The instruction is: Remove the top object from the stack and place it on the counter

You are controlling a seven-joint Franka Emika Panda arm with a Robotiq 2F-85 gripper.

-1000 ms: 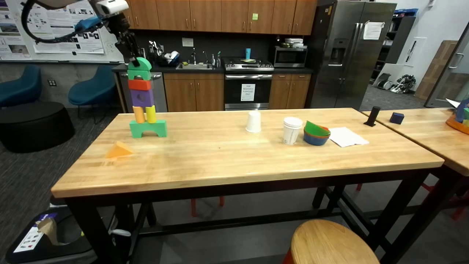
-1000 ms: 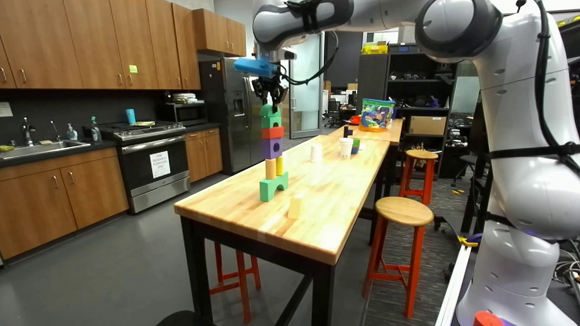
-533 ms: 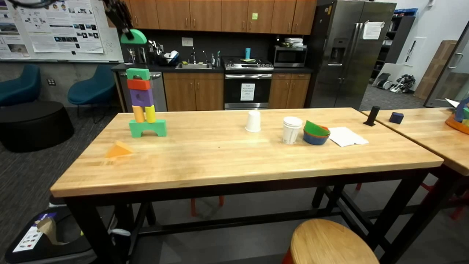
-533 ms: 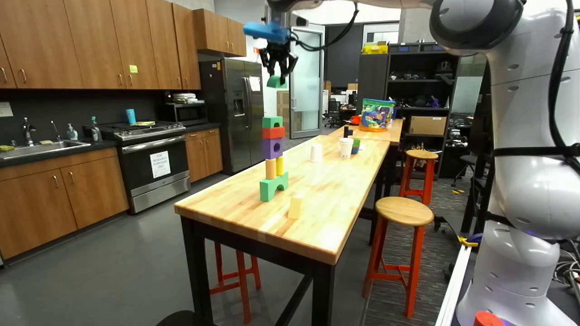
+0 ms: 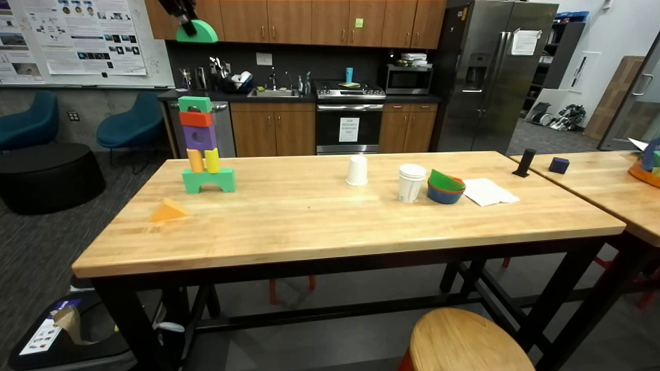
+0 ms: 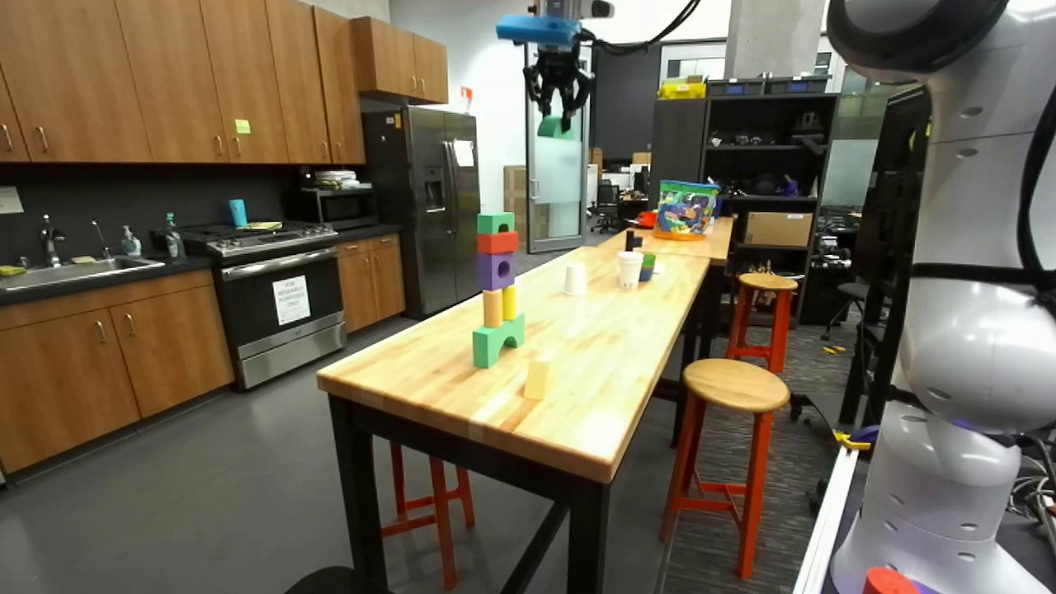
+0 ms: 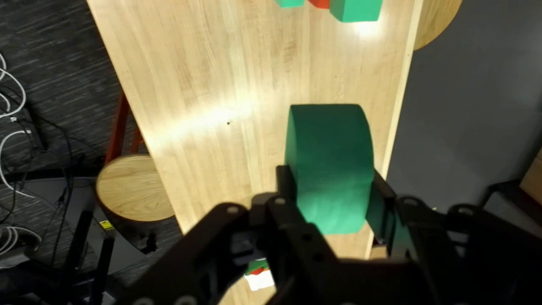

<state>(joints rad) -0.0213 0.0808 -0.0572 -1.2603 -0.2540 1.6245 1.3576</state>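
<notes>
My gripper [image 5: 188, 27] is shut on the bright green rounded block [image 5: 206, 32], high above the counter [image 5: 309, 221]. In an exterior view the gripper [image 6: 557, 118] and the block [image 6: 554, 127] hang above and to the right of the stack [image 6: 497, 270]. In the wrist view the block [image 7: 332, 156] sits between both fingers [image 7: 331, 186]. The stack [image 5: 200, 137] stands upright, with a small green arch on top, then red, purple, orange and yellow blocks and a wide green base. Its green ends show at the wrist view's top edge [image 7: 358, 9].
An orange-yellow triangular block [image 5: 168, 210] lies in front of the stack. An upside-down white cup [image 5: 357, 171], stacked white cups [image 5: 411, 183], coloured bowls [image 5: 445, 188] and white paper [image 5: 489, 192] are further along the counter. A wooden stool [image 6: 736, 384] stands beside it.
The gripper has lifted the green rounded block off the stack, up and then sideways, to the right in one exterior view. The rest of the stack stays standing.
</notes>
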